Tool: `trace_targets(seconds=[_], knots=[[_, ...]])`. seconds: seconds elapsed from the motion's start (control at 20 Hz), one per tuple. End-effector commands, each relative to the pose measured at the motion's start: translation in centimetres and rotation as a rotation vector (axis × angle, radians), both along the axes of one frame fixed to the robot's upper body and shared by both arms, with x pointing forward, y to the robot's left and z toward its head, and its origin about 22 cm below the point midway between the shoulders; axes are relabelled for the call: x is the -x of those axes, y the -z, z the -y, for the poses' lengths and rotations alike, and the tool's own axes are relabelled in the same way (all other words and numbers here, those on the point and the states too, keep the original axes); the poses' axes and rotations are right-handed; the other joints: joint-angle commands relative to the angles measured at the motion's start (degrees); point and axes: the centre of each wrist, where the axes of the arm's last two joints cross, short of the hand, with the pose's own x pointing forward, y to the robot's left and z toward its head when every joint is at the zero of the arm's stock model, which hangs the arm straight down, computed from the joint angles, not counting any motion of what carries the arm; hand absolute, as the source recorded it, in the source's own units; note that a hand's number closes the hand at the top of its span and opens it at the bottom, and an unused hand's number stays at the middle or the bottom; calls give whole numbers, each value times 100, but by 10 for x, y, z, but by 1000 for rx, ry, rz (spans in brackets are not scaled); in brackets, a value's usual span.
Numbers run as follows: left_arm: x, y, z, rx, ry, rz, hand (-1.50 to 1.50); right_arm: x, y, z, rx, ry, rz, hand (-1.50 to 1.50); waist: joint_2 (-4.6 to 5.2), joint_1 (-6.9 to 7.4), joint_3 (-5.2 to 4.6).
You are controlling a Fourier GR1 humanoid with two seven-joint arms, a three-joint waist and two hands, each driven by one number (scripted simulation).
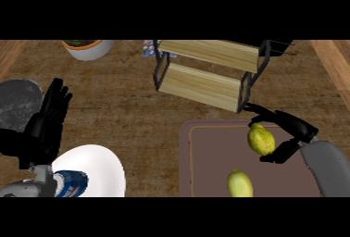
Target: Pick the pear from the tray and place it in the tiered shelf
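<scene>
Pear [261, 140] on tray [205, 162], upper-right area, below tiered shelf [205, 85]. R hand [287, 139] fingers curled around pear, thumb below. Likely light, rigid, smooth-skinned; grip at widest section. L hand [49, 118] resting, fingers straight.

Lit evenly, moderately dim, warm tone across bench [123, 111]. No hard directional light; no distinct cast shadows under tiered shelf [205, 74] or on tray [205, 162]. Brightest spot on white plate [99, 169], near blown out, no detail on its surface. Black hands lost in own darkness: left hand [51, 115] and right hand [290, 134] shown almost as silhouettes. Soft highlight on upper pear [261, 140]. Softness throughout, wood grain smeared. No visible bending at edges.
</scene>
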Motion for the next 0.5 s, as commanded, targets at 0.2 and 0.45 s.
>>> trace_targets(seconds=[0.2,0.45], knots=[[6,-17,5,5,-4,10,0,2,12,-17,14,-10,149,150,31,63,40],[2,2,14,2,16,-10,0,-6,6,-93,283,245,177,150,-26,34,-3]])
